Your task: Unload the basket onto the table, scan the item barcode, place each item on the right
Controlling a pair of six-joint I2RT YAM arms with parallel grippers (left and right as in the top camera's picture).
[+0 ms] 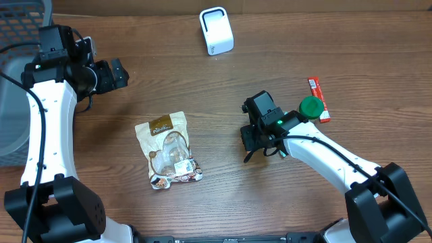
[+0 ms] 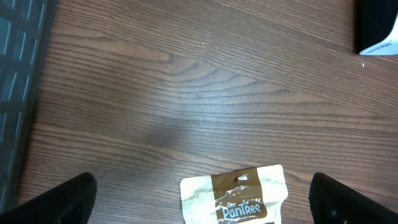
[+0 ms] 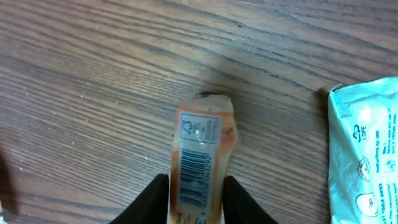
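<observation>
Right pincer [image 3: 196, 190]: clamped on the orange packet [image 3: 202, 140], lower centre of the wrist view, barcode showing.
Left pincer [image 2: 202, 193]: fingers wide apart, upper left overhead.
Scanner [image 1: 216, 30]: top centre.
Open room: wood table [image 1: 202, 88] between scanner and pouch [image 1: 167, 150].

PanTree pouch [image 1: 169, 150] centre-left; red packet [image 1: 314, 86] touching green disc [image 1: 311, 106], possibly lid; grey basket [image 1: 17, 34] far left.
</observation>
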